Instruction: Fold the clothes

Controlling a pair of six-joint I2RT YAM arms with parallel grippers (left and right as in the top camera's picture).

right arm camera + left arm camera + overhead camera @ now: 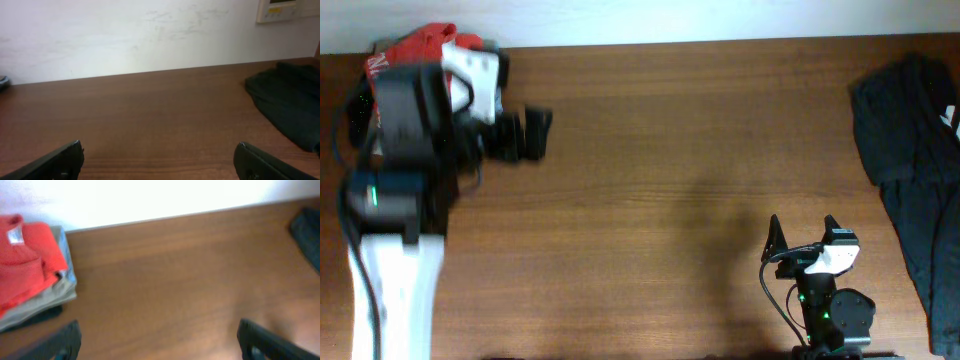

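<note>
- At the table's far left corner lies the red T-shirt. It is a soft folded heap with its small white neck label facing up (from above, only a scrap of red and a bit of white lettering peek out past the arm).
- Directly beneath it, at that same corner of the table, sits a stack of khaki-grey folded garments. The shirt rests on top of the stack and touches it.
- The left arm hangs over that corner of the table and hides most of the pile from overhead.
- The left gripper points out along the back part of the table, just to the right of the pile. Its two fingers stand wide apart with only bare wood between them, and no cloth is in its grasp.
- The right gripper sits near the table's front edge, right of centre and well apart from the shirt. Its fingers are spread wide too (nothing between them either).
- Along the table's right edge a dark garment lies crumpled, running from the back toward the front (a small white patch shows at its outer side).
- Behind the table's back edge stands a white wall, with a pale panel mounted toward the right-hand end.
</note>
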